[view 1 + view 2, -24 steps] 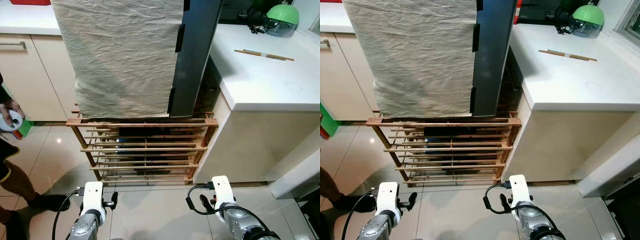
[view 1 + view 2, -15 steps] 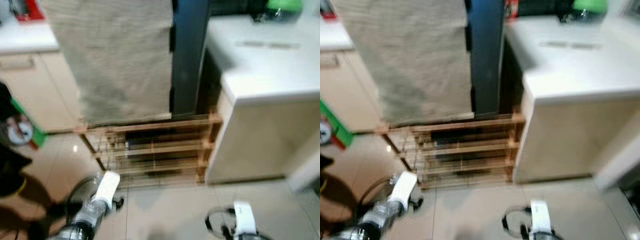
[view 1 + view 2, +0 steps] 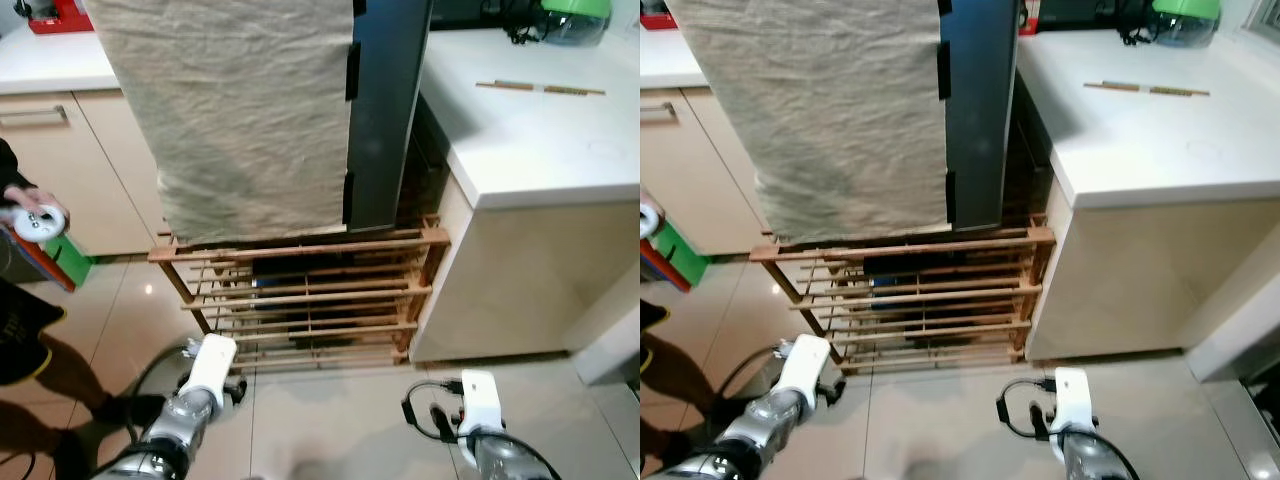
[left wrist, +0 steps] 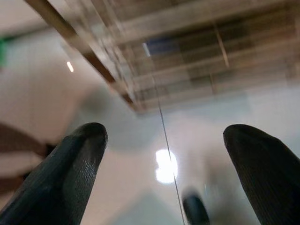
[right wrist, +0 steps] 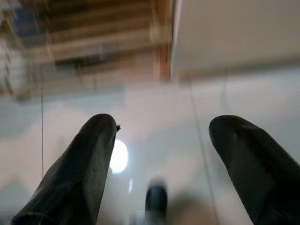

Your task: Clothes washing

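Cloth (image 3: pixel 245 110) hangs lengthwise at our 12 o'clock, above the rack (image 3: pixel 300 300); left gripper (image 4: pixel 164 173) nearer, right gripper (image 5: pixel 161 168) likewise spread wide, empty.

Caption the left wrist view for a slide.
Left hand, fingers open, hangs above glossy floor tiles before a wooden slatted rack.

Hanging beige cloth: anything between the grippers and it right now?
Nothing visible blocks the way. The beige cloth hangs over the dark panel, above the wooden rack. Left gripper and right gripper are low over bare floor tiles, both open and empty. A person's hand is off to the left.
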